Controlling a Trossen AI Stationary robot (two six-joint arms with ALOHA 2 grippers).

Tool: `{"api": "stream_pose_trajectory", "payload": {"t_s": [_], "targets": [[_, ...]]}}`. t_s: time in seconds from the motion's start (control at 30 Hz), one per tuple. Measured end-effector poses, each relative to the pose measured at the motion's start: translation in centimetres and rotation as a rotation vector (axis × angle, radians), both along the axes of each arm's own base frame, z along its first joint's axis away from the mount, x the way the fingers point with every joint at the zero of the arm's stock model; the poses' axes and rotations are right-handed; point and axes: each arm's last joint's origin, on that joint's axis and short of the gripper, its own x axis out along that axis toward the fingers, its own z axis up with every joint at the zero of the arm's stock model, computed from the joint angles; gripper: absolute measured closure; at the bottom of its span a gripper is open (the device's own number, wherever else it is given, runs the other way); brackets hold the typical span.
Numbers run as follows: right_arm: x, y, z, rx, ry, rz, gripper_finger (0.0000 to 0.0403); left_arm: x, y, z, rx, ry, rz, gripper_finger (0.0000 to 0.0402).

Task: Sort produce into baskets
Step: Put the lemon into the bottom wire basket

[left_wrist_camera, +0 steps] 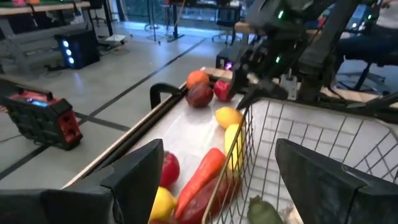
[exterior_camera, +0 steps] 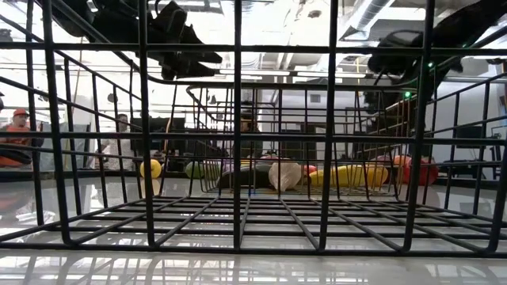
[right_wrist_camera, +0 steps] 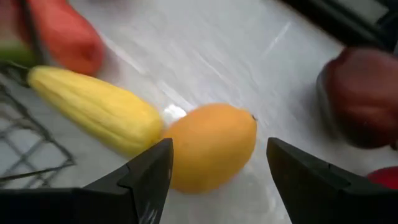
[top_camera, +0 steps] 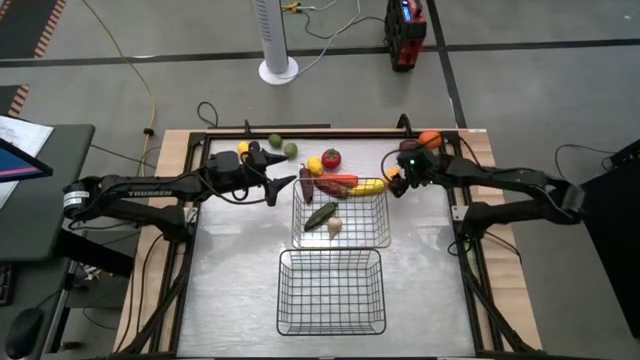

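Right pincer (right_wrist_camera: 214,180) hovers low near far right corner of table (top_camera: 420,290), fingers spread wide, empty, straddling yellow oval lemon (right_wrist_camera: 211,146) lying on table. Lemon touches end of yellow corn cob (right_wrist_camera: 93,109) outside far black wire-mesh basket (top_camera: 372,232). Dark red apple (right_wrist_camera: 364,96) just beside. Left pincer (top_camera: 283,184) held above table at far basket's far left corner, fingers apart, empty. Green cucumber (top_camera: 320,215) and pale garlic bulb (top_camera: 334,227) inside far basket. Near black wire-mesh basket (top_camera: 331,291) sits toward near edge.
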Motion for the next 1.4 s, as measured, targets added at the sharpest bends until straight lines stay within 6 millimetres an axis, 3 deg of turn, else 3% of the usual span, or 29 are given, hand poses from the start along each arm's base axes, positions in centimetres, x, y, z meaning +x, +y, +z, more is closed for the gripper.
{"api": "stream_pose_trajectory", "payload": {"t_s": [0.43, 0.8, 1.27, 1.4], "targets": [[1.9, -0.6, -2.3, 0.064, -0.008, -0.063, 0.0116, -0.1, 0.0, -0.4, -0.020, 0.034, -0.006, 0.0105], [0.5, 0.4, -1.3, 0.084, 0.030, -0.048, 0.0125, -0.1, 0.0, -0.6, -0.019, 0.057, -0.007, 0.0105], [-0.7, 2.8, 0.1, 0.118, 0.045, -0.003, 0.0253, -0.1, 0.0, -0.5, -0.018, 0.054, -0.005, 0.0105], [-0.9, 3.6, 0.5, 0.121, 0.044, 0.026, 0.0268, -0.1, 0.0, -0.6, -0.019, 0.056, -0.005, 0.0105]]}}
